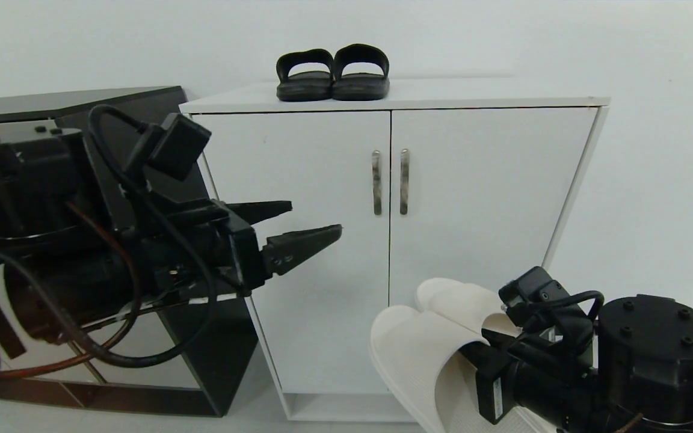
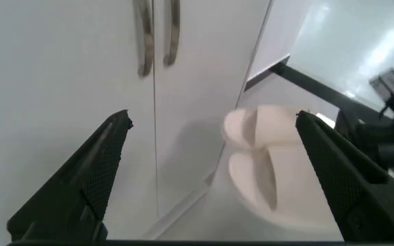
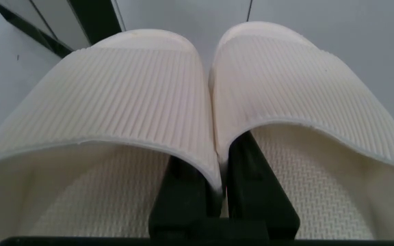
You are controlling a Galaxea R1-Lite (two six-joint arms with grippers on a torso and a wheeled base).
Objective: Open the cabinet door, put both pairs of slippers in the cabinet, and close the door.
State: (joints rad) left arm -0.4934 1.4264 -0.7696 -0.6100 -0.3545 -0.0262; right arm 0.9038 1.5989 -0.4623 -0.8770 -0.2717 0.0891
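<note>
From the head: white cabinet (image 1: 503, 93) fully shut, black slippers (image 1: 332, 75) on its top, left gripper (image 1: 316, 218) before the left door (image 1: 310, 150), right gripper (image 1: 485, 355) low before the right door (image 1: 479, 180) with the white slippers (image 1: 418, 349). From the left wrist: jaws wide apart, handles (image 2: 156, 34) and white slippers (image 2: 265, 164) beyond them. From the right wrist: jaws pinched on the inner strap edges of both white slippers (image 3: 128, 89).

A plain white wall (image 1: 653, 54) closes the back of the room, unmarked and evenly lit. Against it on the left stands a low black furniture unit (image 1: 112, 99) with a glossy top and a plain dark side panel and pale doors. The floor (image 1: 256, 418) is pale and smooth. The light is soft and diffuse, casting only faint shadows.
</note>
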